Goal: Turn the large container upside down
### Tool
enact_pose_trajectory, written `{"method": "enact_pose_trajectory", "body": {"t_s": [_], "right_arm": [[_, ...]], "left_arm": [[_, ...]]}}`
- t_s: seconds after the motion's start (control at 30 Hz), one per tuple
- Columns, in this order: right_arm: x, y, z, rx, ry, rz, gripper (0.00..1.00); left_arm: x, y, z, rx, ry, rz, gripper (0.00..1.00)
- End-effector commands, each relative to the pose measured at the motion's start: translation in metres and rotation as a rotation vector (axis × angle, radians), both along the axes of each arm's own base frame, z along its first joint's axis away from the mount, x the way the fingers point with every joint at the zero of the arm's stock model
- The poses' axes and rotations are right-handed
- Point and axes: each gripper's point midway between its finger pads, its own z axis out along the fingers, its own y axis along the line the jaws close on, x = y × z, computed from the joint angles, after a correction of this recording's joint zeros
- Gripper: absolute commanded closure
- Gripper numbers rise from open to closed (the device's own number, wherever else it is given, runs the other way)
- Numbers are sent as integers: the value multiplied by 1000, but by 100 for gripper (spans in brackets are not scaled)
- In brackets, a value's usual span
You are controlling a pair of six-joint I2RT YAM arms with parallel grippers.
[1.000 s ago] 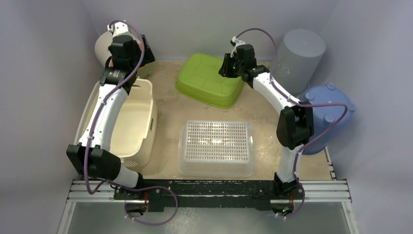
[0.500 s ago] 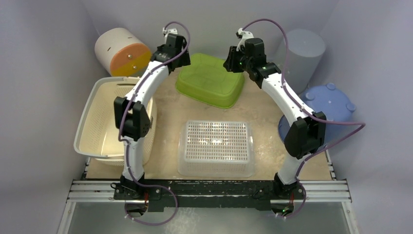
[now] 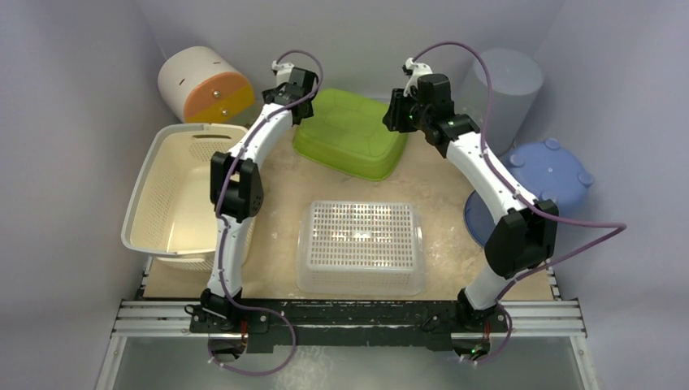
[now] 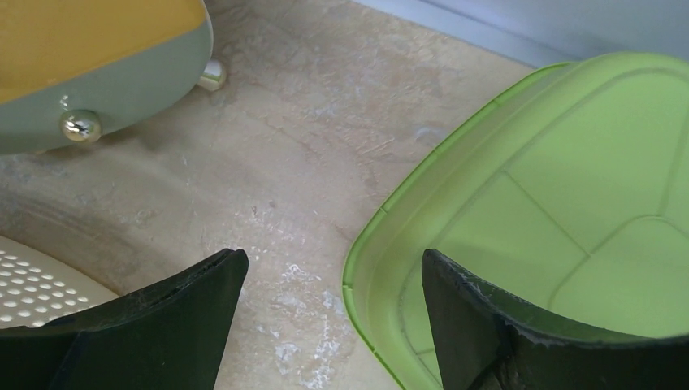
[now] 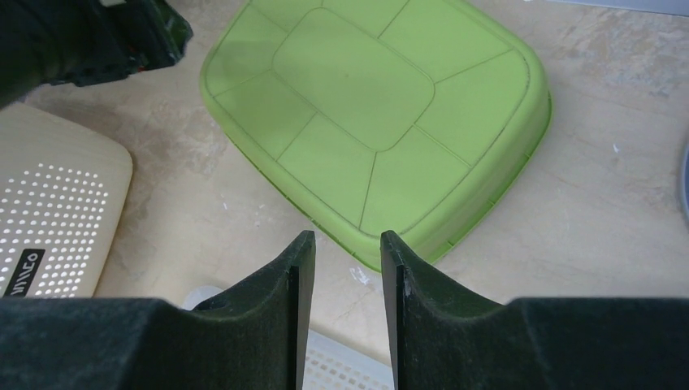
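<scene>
Green container sits at back centre of the table, skewed to the table edges. Ribbed panel face is up and the flared lip is down on the surface, so it reads as base-up. Nothing is on it.

Left gripper is at the container's left rear corner. In the left wrist view the left gripper is spread wide and holds nothing. One finger is over bare table and the other is over the green container, so the lip edge runs between them. Can't tell if either finger touches it.

Right gripper is over the container's right rear side. In the right wrist view the right gripper shows only a narrow gap, with nothing in it. It's above the green container, its tips framing the near edge and the table beside it. It looks clear of the surface.

Around it:
- Clear perforated basket is upside down at front centre, apart from the green one.
- Cream perforated basket is open side up at the left edge, tilted, partly overhanging the table.
- White drum with orange face lies on its side in the back left corner. Its metal knobs show in the left wrist view, just left of the green lip with bare table between.
- Grey cylinder stands at back right.
- Blue tub is in front of it, feet up, off the right edge.
</scene>
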Motion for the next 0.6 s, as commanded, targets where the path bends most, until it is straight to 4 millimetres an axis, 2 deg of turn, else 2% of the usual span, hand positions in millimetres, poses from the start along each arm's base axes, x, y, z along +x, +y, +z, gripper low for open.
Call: {"method": "enact_pose_trajectory", "body": {"t_s": [0.0,0.23,0.3,0.4,0.57], "right_arm": [[-6,-13,29,-8,-78,-19,62],[-10,-18,25,-17,-70,-20,62],[-12,-19,25,-14,-70,-22,62],[-14,-21,24,-14,-68,-25,61],[-14,-22,23,-15,-66,-28,61]], "left_arm": [[8,9,-5,31,-5,53,20],[3,8,-36,49,64,32,20],[2,2,-44,27,83,1,20],[3,-17,-54,-47,94,-73,20],[-2,-65,-63,-229,79,-275,21]]}}
